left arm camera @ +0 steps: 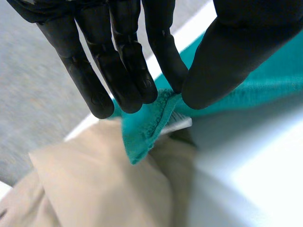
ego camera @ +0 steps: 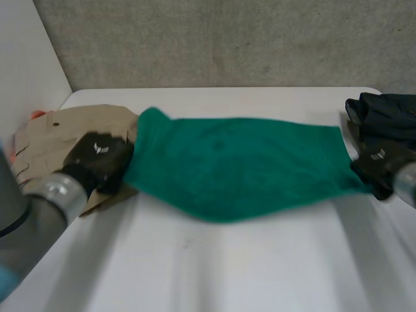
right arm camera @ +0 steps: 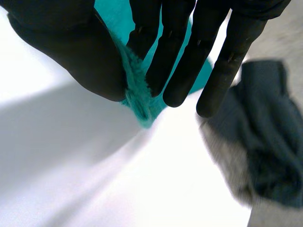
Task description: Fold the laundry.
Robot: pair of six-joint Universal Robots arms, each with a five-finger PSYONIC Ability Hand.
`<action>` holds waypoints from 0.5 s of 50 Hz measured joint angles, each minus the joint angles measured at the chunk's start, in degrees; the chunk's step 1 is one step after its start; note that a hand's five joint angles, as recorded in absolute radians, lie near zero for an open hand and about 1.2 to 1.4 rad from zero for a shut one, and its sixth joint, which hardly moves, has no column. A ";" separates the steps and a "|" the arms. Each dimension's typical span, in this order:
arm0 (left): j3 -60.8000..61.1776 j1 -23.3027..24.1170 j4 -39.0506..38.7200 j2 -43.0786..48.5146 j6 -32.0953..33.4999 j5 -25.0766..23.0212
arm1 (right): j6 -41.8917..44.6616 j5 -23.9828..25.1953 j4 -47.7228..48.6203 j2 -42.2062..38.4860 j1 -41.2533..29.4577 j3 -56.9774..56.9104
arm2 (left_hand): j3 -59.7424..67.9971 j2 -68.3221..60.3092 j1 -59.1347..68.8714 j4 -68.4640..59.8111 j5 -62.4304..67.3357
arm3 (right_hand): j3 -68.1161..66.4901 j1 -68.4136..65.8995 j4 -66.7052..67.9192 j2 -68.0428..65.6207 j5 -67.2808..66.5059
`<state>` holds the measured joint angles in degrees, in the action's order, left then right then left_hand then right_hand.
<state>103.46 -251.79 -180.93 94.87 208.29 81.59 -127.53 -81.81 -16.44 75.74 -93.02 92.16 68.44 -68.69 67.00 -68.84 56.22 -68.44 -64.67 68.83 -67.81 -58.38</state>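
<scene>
Teal terry towel (ego camera: pixel 240 166) stretched across mid-frame, left hand (ego camera: pixel 97 159) pinching its left corner, right hand (ego camera: pixel 377 166) its right corner. No fold yet; beige fabric garment (ego camera: pixel 52 140) far left, dark fabric garment (ego camera: pixel 387 114) upper right wait.

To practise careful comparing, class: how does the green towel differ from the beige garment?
The green towel is stretched wide between the left hand and the right hand, each pinching an end; the beige garment lies bunched, held by neither. The towel looks fuzzy; the garment looks smooth. Both are cloth, and the towel's left end overlaps the garment.
</scene>
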 measured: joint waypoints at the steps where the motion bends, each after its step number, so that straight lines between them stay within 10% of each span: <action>1: 1.00 0.05 2.79 -1.88 1.23 0.00 | 2.10 0.21 -2.16 1.75 0.94 1.25 | 0.00 0.00 0.00 0.00 0.00 | 0.00 0.00 0.00 0.00 0.00; 11: 7.86 0.65 22.70 -11.51 11.03 -0.05 | 18.44 6.84 -14.92 14.83 12.39 9.90 | 0.00 0.00 0.00 0.00 0.00 | 0.00 0.00 0.00 0.00 0.00; 25: -7.42 4.92 -10.07 10.77 10.53 1.14 | 0.64 5.57 8.16 -1.66 6.34 2.98 | 0.02 -0.01 0.00 -0.01 0.00 | 0.00 0.00 0.00 0.00 0.00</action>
<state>96.04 -246.87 -191.00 105.63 218.83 82.73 -126.90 -76.24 -8.29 74.08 -86.68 95.14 68.47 -68.70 67.00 -68.85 56.22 -68.44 -64.67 68.84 -67.80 -58.38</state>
